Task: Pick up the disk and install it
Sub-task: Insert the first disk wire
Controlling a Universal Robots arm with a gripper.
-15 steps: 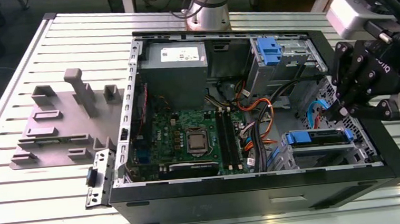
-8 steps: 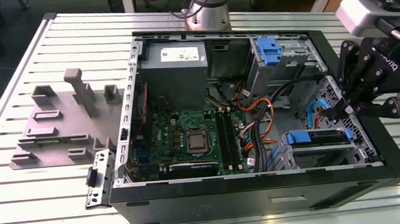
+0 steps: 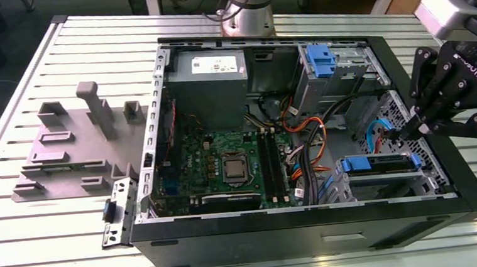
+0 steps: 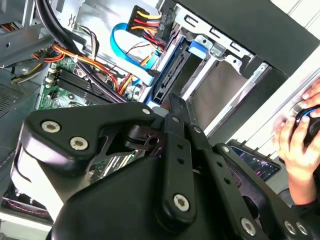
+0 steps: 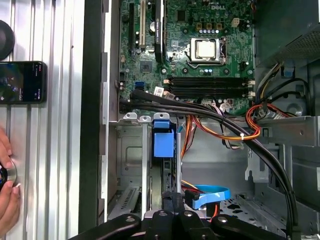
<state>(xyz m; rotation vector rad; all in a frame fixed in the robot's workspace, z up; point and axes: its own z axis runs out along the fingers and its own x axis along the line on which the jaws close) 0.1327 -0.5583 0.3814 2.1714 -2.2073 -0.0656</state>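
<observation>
Hovering at three o'clock of the open computer case (image 3: pixel 312 226) in the exterior view, the gripper (image 3: pixel 406 132) points its tips down inside the case's edge, and its fingers are clenched together with nothing between them. The disk (image 3: pixel 379 163) sits in the drive cage at about four o'clock of the case, close beneath the tips; whether they touch it cannot be told. In the first wrist view its blue carrier (image 5: pixel 164 142) is lodged between the cage's metal walls. The motherboard (image 3: pixel 223 160) lies in the case's left half in the exterior view. On the slatted table (image 3: pixel 61 234), a grey fixture block (image 3: pixel 80 151) rests at nine o'clock of the case. A person's hand (image 5: pixel 7 195) rests near a phone (image 5: pixel 22 82).
</observation>
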